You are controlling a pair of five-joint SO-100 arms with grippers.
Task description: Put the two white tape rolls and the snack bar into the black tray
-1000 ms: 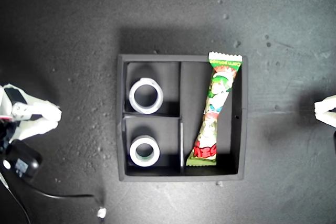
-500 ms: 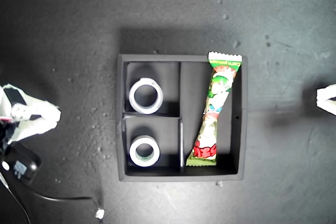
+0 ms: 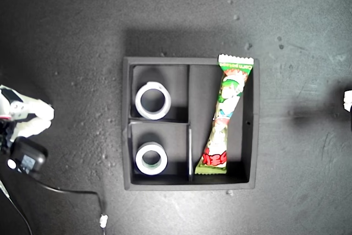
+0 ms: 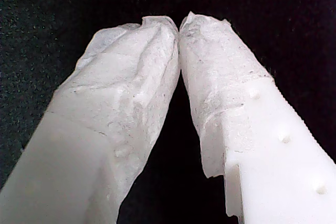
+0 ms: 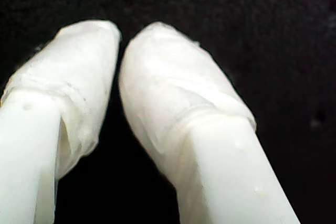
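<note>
Two white tape rolls lie in the black tray [image 3: 126, 125], one in each small square section: the first tape roll [image 3: 153, 100] in the section nearer the exterior view's top, the second tape roll [image 3: 151, 158] in the one below it; each sits with bare black floor around it, apart from the dividing wall; the snack bar [image 3: 225, 115] lies lengthwise in the long section on the exterior view's right, its upper green end resting over the tray's top wall, its lower end near the bottom wall; red lettering shows near that lower end, too small to read; the dark tabletop [image 3: 176, 15] is open on every side of the tray; one white arm [image 3: 25, 118] with a black cable sits at the exterior view's left edge, another barely shows at its right edge, and I cannot tell which is which; my first gripper [image 4: 179, 24] has its tips pressed together on nothing; my second gripper [image 5: 120, 51] is narrowed to a thin slit, empty.
</note>
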